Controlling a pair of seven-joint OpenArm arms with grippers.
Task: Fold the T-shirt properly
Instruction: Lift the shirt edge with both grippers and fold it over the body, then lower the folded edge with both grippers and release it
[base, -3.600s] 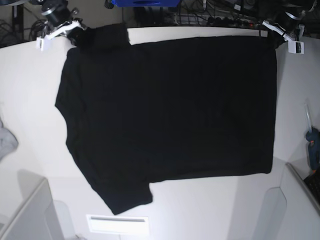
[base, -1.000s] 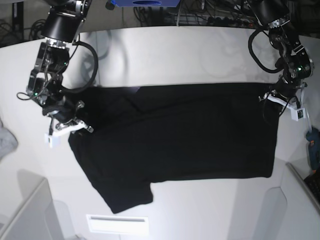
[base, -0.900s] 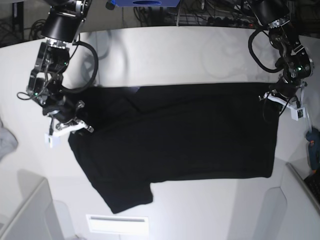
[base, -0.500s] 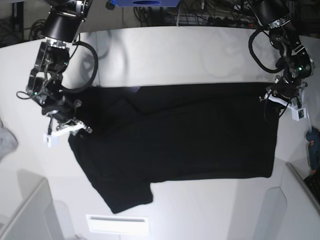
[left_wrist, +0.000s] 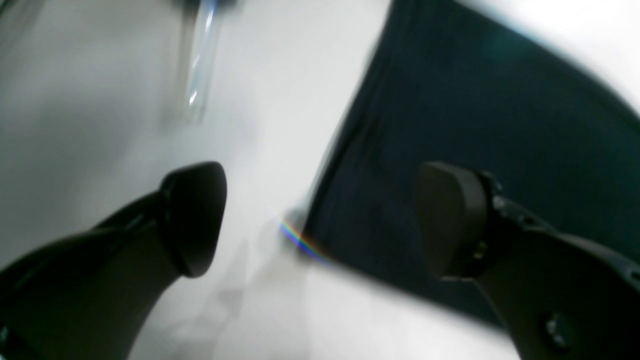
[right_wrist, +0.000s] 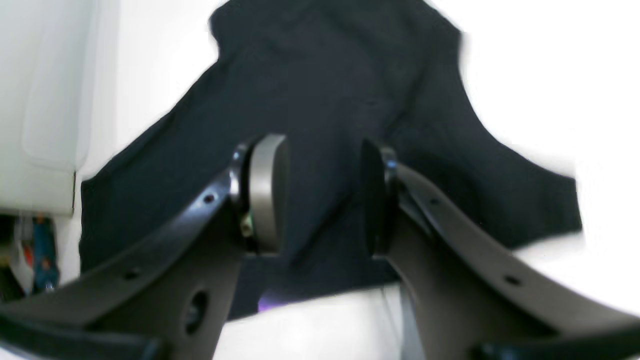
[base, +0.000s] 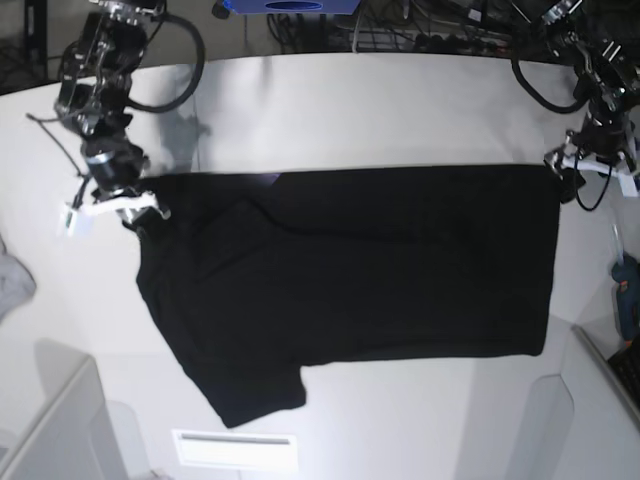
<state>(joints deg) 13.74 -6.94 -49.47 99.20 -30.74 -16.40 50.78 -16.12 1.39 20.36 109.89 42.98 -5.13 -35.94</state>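
The T-shirt (base: 345, 280) lies spread flat on the white desk (base: 400, 110), its far edge folded over. Right tool (right_wrist: 320, 200) hovers above its sleeve corner, jaws narrowly parted, empty. Left tool (left_wrist: 320, 220) straddles its opposite corner, wide, empty.

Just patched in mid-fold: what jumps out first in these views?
A large black cloth T-shirt fills the white table, its far part folded over into a straight edge. The open left pincer and open right pincer sit at that fold's two ends, holding nothing.
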